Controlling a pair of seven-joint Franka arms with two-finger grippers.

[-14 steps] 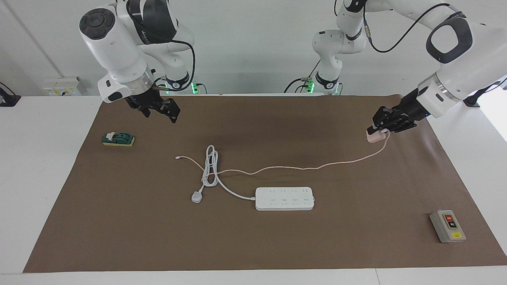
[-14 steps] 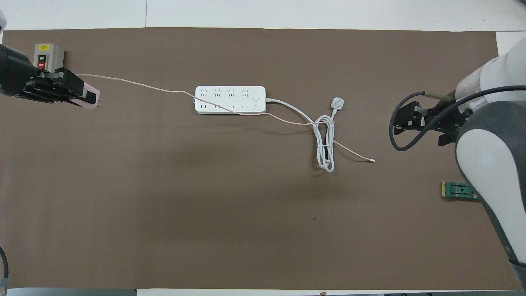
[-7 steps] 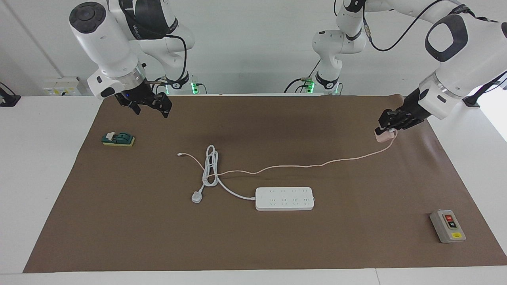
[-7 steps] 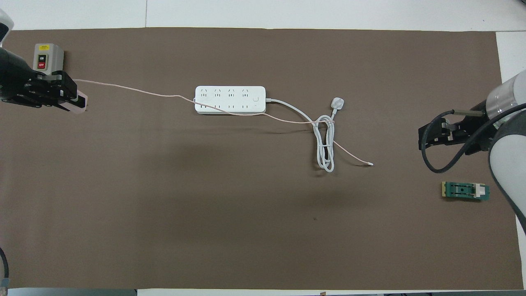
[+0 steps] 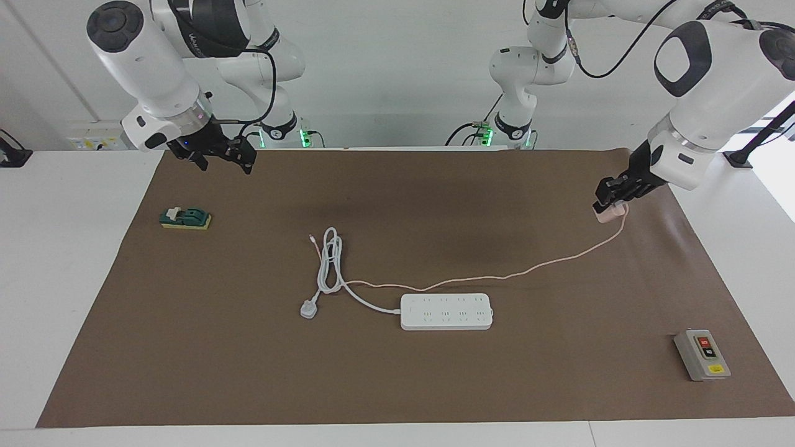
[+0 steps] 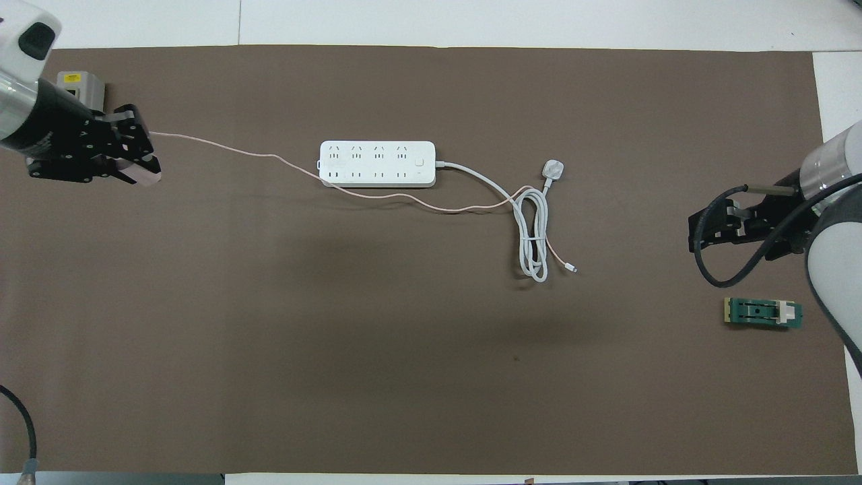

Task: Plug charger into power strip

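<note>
1. A wide worktop [image 5: 74,298] carries a brown mat [image 5: 404,379], with two white robot arms at its edge.

2. The left end effector [image 5: 607,207] is raised over the mat at the left arm's end of the worktop. Its fingertips pinch a small pale-pink cube-shaped charger [image 5: 606,215], apparently gripped from above so the plug end can be turned down toward a socket.

3. The charger's long thin pink cable [image 5: 497,277] trails from the held cube down onto the mat, runs just beside the power strip on the side nearer the robots, and crosses a coil of thick white cord [image 5: 329,264]. Its small free tip lies beside that coil.

4. The long flat white power strip [image 5: 446,311] with rows of outlets lies flat near the middle of the mat, well apart from the held charger. Its sockets face upward, which suits a downward insertion.

5. The strip's own white three-pin plug [image 5: 308,308] lies loose on the mat beside the coil.

6. The right end effector [image 5: 220,152] hangs in the air with its jaws spread and empty, over the mat's edge at the right arm's end; this arm waits.

7. A green block with a white piece [image 5: 185,218] lies near the right arm, and a small grey box with red and black buttons [image 5: 702,354] sits toward the left arm's end. Neither belongs to the plugging job.

8. The charger is judged not yet plugged in; carrying it across to the strip appears to be the step in hand.
</note>
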